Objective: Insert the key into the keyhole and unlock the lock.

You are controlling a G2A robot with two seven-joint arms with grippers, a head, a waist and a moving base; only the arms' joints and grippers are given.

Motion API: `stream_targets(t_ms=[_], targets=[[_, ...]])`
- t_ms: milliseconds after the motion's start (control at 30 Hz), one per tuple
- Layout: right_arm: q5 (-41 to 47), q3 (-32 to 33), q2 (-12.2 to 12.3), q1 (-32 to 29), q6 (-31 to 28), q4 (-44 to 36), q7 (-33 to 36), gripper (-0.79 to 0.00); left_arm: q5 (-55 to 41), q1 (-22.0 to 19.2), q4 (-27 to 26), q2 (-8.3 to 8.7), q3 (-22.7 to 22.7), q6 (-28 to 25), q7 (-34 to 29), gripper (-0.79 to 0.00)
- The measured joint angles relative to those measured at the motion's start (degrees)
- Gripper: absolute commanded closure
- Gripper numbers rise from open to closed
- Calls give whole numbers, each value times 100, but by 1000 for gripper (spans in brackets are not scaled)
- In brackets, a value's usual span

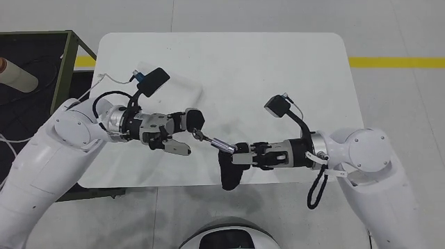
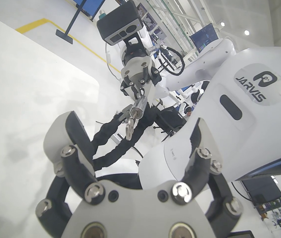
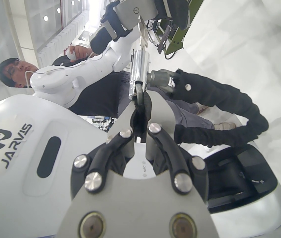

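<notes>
The lock (image 1: 220,145) is a silver cylinder with a black-sleeved cable (image 1: 228,176) looping down past the table's front edge. My right gripper (image 1: 234,154) is shut on the cable end at the lock's base, holding it in the air above the table front. The key (image 1: 201,136) sticks out of the lock's end face toward the left arm, its blade in the keyhole (image 2: 135,113). In the left wrist view the key (image 2: 129,128) hangs from that face. My left gripper (image 1: 188,134) is open, fingers (image 2: 74,130) spread wide just short of the key's head (image 3: 142,29), not touching it.
The white table (image 1: 278,68) stretches behind both arms. A dark cart with a green frame (image 1: 68,54) stands against its left side. Both grippers hover near the table's front edge, and the cable (image 3: 217,95) droops below it.
</notes>
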Motion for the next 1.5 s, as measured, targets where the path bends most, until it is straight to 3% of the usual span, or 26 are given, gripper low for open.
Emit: stream_targets(t_ms=[33, 100, 133, 867, 1167, 1500], targets=[[27, -5, 1, 21, 8, 22, 14, 0, 25, 11, 0, 4, -27, 8, -8, -296], [16, -15, 7, 74, 35, 67, 26, 0, 88, 35, -13, 8, -72, 20, -20, -68], [11, -24, 8, 95, 46, 83, 25, 0, 116, 45, -31, 8, -78, 29, -30, 0], [14, -59, 33, 10, 109, -36, -189, 0, 182, 99, -184, -15, -101, 74, -54, 0], [61, 144, 84, -136, 199, -149, -295, 0, 1934, 430, -605, -14, -532, -382, 378, 0], [71, 136, 124, -119, 273, -139, -309, 0, 3900, 587, -894, -31, -669, -1492, 1595, 0]])
